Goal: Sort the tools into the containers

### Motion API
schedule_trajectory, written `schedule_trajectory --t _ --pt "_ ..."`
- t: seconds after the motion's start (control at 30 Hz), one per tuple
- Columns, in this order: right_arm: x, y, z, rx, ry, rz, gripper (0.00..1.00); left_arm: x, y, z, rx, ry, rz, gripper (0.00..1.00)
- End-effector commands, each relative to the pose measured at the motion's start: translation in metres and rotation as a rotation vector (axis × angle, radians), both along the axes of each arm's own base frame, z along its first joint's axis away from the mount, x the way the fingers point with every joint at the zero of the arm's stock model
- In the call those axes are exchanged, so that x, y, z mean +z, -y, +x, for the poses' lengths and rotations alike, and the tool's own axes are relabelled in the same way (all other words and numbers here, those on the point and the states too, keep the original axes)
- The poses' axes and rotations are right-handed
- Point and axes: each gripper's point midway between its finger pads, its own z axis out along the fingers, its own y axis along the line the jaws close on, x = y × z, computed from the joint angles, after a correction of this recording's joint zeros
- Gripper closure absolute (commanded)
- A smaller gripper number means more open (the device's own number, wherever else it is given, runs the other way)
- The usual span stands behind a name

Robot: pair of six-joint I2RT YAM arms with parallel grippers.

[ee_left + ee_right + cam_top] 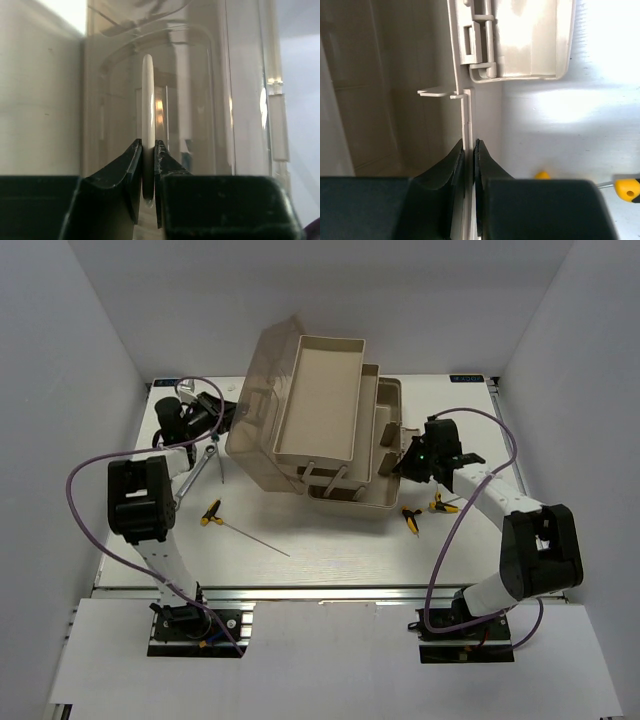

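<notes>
- The white worktop (330, 560) carries everything, and both arms reach across it from the near edge.
- The beige toolbox (350, 505) stands at the middle of the far half, folded out. Its trays step sideways, and the top tray (320, 400) is the highest and lies to the left of the base.
- The brownish see-through lid (262, 370) stands up along the toolbox's left side, tilted away from the trays.
- We see no tool in the trays from above; the tools that show lie on the worktop.
- The left hand (148, 145) is at the lid's left side. Its fingers are clamped on the thin white handle (147, 100), which we see edge-on against the lid.
- The right hand (469, 142) is at the toolbox's right side. Its fingers are pressed together on the toolbox's thin upright side wall (467, 115), just below a hinge piece.
- A yellow-and-black hex key (211, 513) lies left of the toolbox near the left arm, its long thin shaft pointing toward the near right.
- A silver wrench (203, 465) lies slantwise under the left arm, beyond that hex key.
- Two more hex keys (411, 519) lie just in front of the toolbox's right corner, beside the right arm. They are close to each other, and their yellow handles show at the lower right of the right wrist view.
</notes>
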Motion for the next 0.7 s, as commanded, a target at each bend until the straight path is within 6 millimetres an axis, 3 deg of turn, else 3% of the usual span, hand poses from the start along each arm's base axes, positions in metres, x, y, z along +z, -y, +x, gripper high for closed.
schedule_trajectory --t 0.0,0.1,0.23,0.3,0.33,0.37,0.4,0.43,0.47,0.53,0.57,0.67 --pt "-0.021 0.02 -0.011 -0.062 -0.049 -0.059 1.0 0.019 0.003 0.009 -0.046 0.081 0.004 0.71" --pt "-0.023 0.021 -0.012 -0.064 -0.055 -0.047 1.0 0.015 0.002 0.018 -0.049 0.065 0.001 0.66" --pt "-0.02 0.019 -0.009 -0.056 -0.051 -0.029 1.0 0.005 -0.002 0.038 -0.044 -0.002 0.015 0.52" --pt "-0.017 0.019 -0.004 -0.059 -0.042 -0.022 1.0 0.004 -0.004 0.048 -0.044 0.005 0.062 0.5" --pt "-0.016 0.019 -0.002 -0.059 -0.036 -0.019 1.0 -0.009 -0.004 0.052 -0.046 -0.063 0.07 0.5" --pt "-0.016 0.02 0.001 -0.063 -0.036 -0.019 1.0 0.006 -0.008 0.064 -0.039 -0.017 0.104 0.5" --pt "-0.012 0.02 0.005 -0.065 -0.025 -0.013 1.0 0.008 -0.009 0.069 -0.036 -0.017 0.119 0.49" --pt "-0.013 0.02 0.008 -0.068 -0.028 -0.013 1.0 -0.006 -0.011 0.073 -0.032 -0.086 0.127 0.5" --pt "-0.012 0.022 0.011 -0.077 -0.026 -0.01 1.0 0.011 -0.015 0.085 -0.015 -0.032 0.172 0.49" --pt "-0.007 0.024 0.022 -0.089 -0.012 -0.004 1.0 0.001 -0.027 0.091 0.013 -0.118 0.214 0.49" --pt "-0.006 0.027 0.026 -0.102 -0.008 0.002 1.0 0.011 -0.035 0.103 0.045 -0.08 0.274 0.49" --pt "-0.003 0.032 0.037 -0.123 -0.002 0.012 1.0 0.009 -0.05 0.106 0.08 -0.129 0.338 0.5"
